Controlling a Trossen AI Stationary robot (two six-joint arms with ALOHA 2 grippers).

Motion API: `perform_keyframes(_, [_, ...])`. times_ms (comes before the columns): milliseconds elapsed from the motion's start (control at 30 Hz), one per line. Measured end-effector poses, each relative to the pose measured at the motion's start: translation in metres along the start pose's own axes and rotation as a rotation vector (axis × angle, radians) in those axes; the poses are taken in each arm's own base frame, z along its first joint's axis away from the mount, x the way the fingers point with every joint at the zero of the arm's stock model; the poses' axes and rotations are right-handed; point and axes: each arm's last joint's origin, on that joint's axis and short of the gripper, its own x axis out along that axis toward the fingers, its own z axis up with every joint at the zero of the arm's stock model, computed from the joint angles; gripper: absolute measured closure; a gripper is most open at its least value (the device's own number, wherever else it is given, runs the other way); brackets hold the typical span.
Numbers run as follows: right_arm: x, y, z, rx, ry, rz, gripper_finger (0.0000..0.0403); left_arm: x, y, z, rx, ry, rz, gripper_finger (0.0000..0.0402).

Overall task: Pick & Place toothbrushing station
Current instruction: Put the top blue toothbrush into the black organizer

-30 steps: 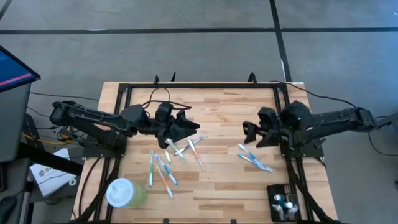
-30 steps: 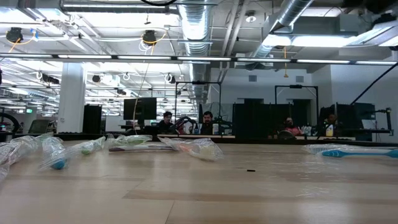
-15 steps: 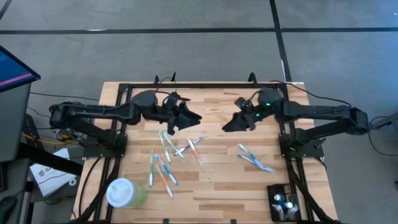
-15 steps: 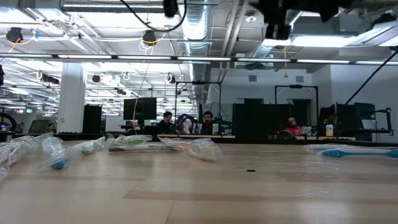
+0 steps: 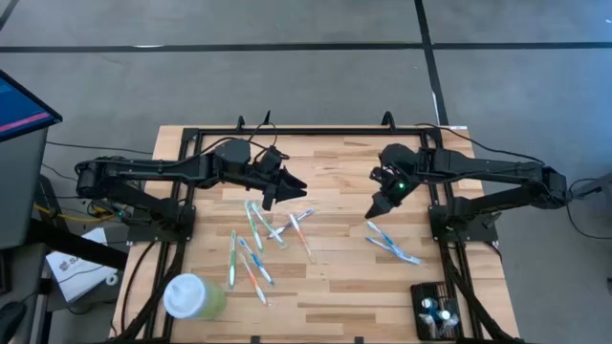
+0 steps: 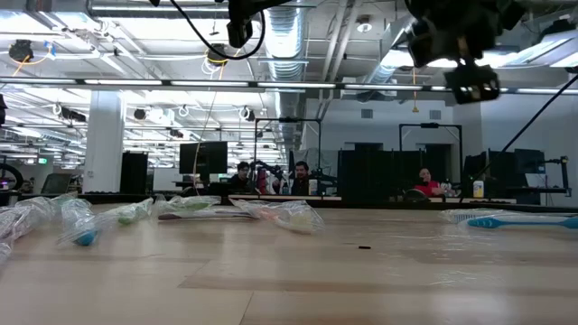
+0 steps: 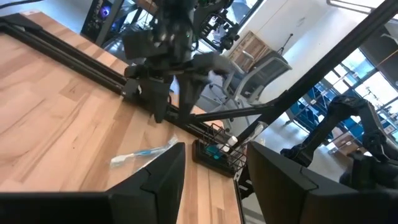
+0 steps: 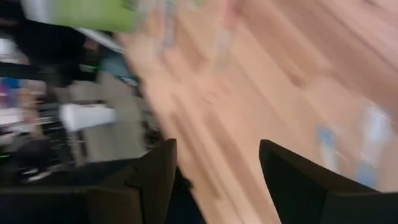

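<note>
although both arms are raised over the table [image 5: 335, 287] in the high view, nothing is seen to be carried by either. the left hand [image 5: 287, 184] hangs above the scattered toothbrushes [image 5: 251, 244] left of the middle, and the right hand [image 5: 378, 208] hangs just beyond the small pair of toothbrushes [image 5: 390, 244] on the right. the toothbrushing station [image 5: 438, 311] is seen at the near right corner of the table, well apart from both hands, so the pick is judged not yet begun. a pale green cup [image 5: 194, 296] stands at the near left corner.

in the low view, only wrapped toothbrushes are seen lying flat on the table, and parts of the arms are shown high above; the station is not found there. people are seated at desks in the room behind.

in the left wrist view, the left hand's fingers [image 7: 155, 180] are shown apart with nothing between them. the station is seen beyond them at the table's far edge, with the right arm above a pair of toothbrushes.

in the right wrist view, the right hand's fingers [image 8: 149, 180] are likewise spread and empty; the rest is too smeared to be read.

reach, grasp, carry and placement are all judged to be left.
</note>
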Motion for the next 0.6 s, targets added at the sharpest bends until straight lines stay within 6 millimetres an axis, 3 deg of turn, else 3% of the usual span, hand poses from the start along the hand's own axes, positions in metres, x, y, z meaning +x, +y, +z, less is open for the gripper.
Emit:
perform_keyframes(167, [-0.001, -0.012, -0.009, 0.011, 0.032, -0.169, 0.0182, 0.000, 0.000, 0.000, 0.003, 0.000, 0.001, 0.0234])
perform_keyframes(333, [-0.001, -0.016, -0.012, -0.017, 0.051, -0.221, 0.0182, 0.000, 0.000, 0.000, 0.003, -0.004, 0.006, 0.0234])
perform_keyframes(600, [0.020, -0.038, -0.022, 0.111, 0.043, -0.377, 0.0182, 0.000, 0.001, 0.001, 0.002, -0.019, 0.029, 0.0234])
